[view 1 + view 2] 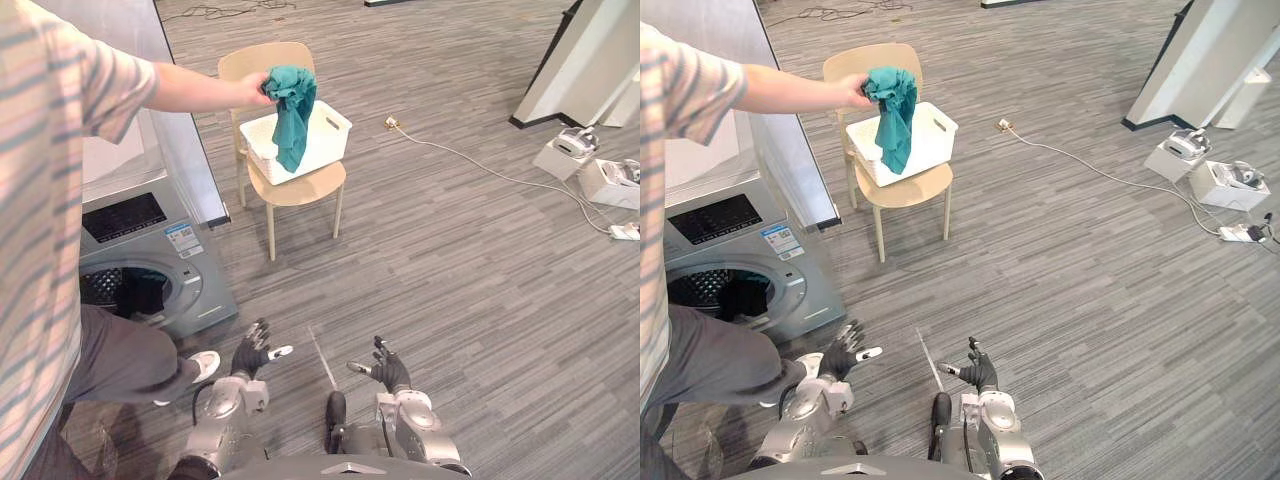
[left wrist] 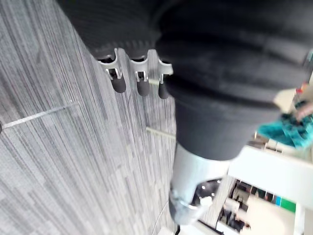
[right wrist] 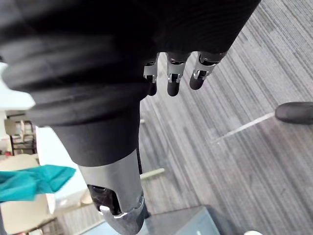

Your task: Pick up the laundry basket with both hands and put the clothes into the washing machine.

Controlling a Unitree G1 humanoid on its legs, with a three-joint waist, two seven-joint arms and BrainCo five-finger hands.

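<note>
Grey striped carpet [image 1: 450,280] covers the room, and at about 11 o'clock from the robot, well apart from it, a pale wooden chair [image 1: 300,188] carries the white laundry basket [image 1: 325,135] on its seat. A person standing at 9 o'clock reaches an arm across, and their hand [image 1: 250,90] holds a teal cloth [image 1: 293,110] that hangs limp over the basket's near rim. The washing machine [image 1: 150,270] sits at 10 o'clock with its round door open and something dark showing inside the drum. Low at 6 o'clock, the left hand [image 1: 250,352] and the right hand [image 1: 388,370] hover over the carpet, side by side but apart, fingers loosely spread and holding nothing. The basket looks like thin, stiff plastic with perforated walls, so it should be light and keep its shape. Its smooth rim may be slippery, and the best holds are probably the slot cut-outs in its two short ends, one for each hand, lifted level. The cloth is soft and floppy and will likely drape, bunch or catch on the rim or the drum's mouth. At 2 o'clock, a cable [image 1: 480,165] runs across the floor toward small white boxes [image 1: 575,150].
</note>
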